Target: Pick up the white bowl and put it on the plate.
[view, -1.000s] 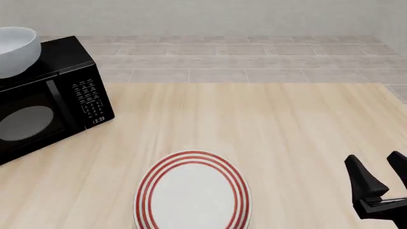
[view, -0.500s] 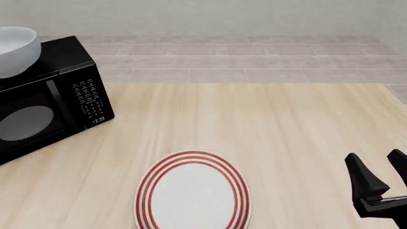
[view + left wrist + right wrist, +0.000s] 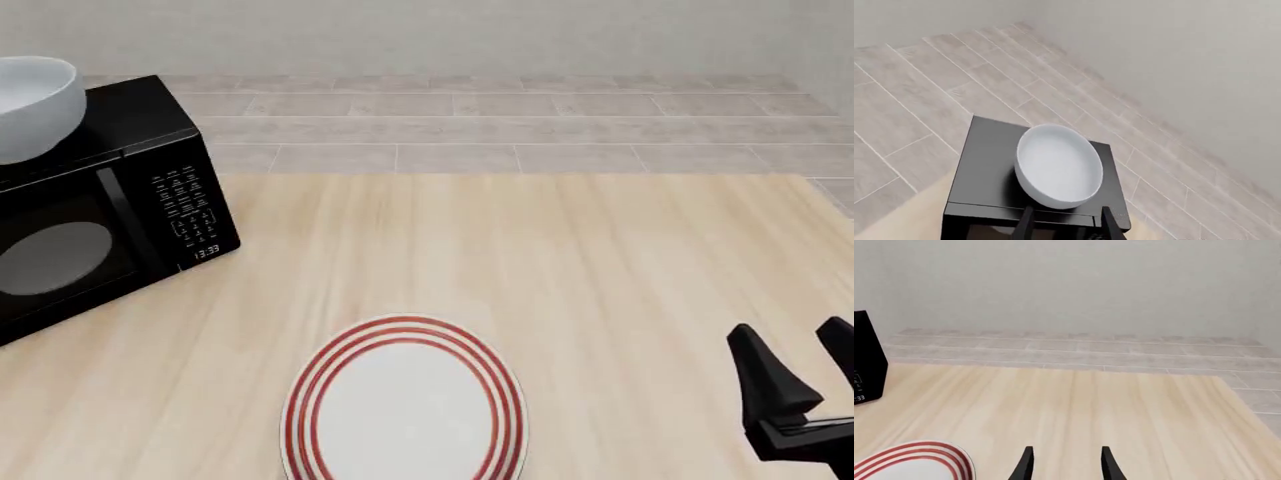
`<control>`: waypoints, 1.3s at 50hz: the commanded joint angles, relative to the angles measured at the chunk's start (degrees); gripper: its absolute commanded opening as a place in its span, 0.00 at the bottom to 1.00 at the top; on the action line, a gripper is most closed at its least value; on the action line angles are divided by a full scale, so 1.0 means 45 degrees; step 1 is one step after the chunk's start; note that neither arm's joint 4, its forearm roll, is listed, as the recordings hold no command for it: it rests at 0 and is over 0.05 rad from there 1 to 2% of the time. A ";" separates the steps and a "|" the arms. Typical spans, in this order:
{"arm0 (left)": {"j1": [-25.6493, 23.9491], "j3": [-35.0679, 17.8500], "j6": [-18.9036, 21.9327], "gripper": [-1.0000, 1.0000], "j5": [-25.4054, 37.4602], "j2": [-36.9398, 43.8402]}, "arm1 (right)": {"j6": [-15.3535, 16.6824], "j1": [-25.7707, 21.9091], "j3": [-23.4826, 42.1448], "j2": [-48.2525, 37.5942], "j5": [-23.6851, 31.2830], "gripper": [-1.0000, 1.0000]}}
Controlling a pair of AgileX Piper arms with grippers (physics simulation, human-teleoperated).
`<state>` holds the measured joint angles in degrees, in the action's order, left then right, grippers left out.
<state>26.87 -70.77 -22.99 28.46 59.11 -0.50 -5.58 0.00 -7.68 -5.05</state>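
Observation:
The white bowl (image 3: 30, 105) sits upright on top of the black microwave (image 3: 120, 200) at the far left. In the left wrist view the bowl (image 3: 1057, 165) lies just beyond my left gripper (image 3: 1067, 225), whose fingers are open and apart from it, hovering above. The left arm is outside the front view. The plate (image 3: 404, 400), flat with red rings, rests near the table's front edge with nothing on it. My right gripper (image 3: 790, 330) stands open at the front right, well to the right of the plate (image 3: 911, 462). The right wrist view shows this gripper (image 3: 1066, 462) with nothing between its fingers.
The microwave top (image 3: 984, 170) leaves a narrow dark margin around the bowl. Its door and keypad face the table's middle. Light wooden tabletop (image 3: 561, 260) stretches between microwave, plate and right gripper. Tiled floor (image 3: 507, 120) and a plain wall lie beyond the far edge.
The right gripper has edged very slightly downward in the front view. Bowl, plate and microwave have not moved.

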 commanded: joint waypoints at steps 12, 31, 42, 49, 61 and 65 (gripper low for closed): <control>0.0675 -0.3154 0.0171 1.00 0.1883 0.2261 | -0.0111 -0.0046 0.0000 0.0825 0.0742 1.00; -0.0057 -0.5021 0.1283 1.00 0.2828 0.4097 | -0.0189 0.0018 0.0000 0.1370 0.1357 1.00; 0.0949 -0.5058 0.1013 1.00 0.2774 0.4940 | -0.0182 0.0021 0.0000 0.1185 0.1264 1.00; 0.1307 -0.5154 0.1021 1.00 0.2755 0.5131 | -0.0200 0.0021 0.0000 0.1210 0.1341 1.00; 0.1365 -0.5818 0.1303 1.00 0.3062 0.5992 | -0.0207 0.0068 0.0000 0.1504 0.1616 1.00; 0.1566 -0.5698 0.1479 1.00 0.2905 0.6046 | -0.0192 0.0029 0.0000 0.1544 0.1594 1.00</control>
<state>32.67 -95.64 -17.35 41.64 84.19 -1.40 -5.44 0.00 -1.35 1.70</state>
